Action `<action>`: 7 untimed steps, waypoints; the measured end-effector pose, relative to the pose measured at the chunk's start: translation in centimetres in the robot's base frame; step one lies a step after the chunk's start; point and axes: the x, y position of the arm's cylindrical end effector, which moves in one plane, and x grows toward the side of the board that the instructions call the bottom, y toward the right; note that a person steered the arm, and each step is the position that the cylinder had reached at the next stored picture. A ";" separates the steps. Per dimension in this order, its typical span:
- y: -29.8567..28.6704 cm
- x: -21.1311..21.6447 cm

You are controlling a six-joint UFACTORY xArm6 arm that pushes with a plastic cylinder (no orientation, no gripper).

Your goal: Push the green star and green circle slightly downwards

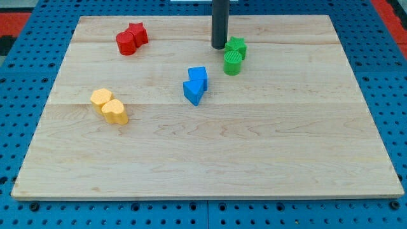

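Observation:
The green star [237,46] and the green circle [232,63] sit together near the top middle of the wooden board [203,152], the star just above the circle and touching it. My tip [219,46] is at the star's left side, close to it or touching it, and level with it. The dark rod rises straight up out of the view's top.
A red star [137,33] and a red circle [126,44] lie at the top left. Two blue blocks [196,84] sit touching in the middle. Two yellow blocks [109,105] lie at the left. Blue pegboard surrounds the board.

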 end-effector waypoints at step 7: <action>10.4 -4.7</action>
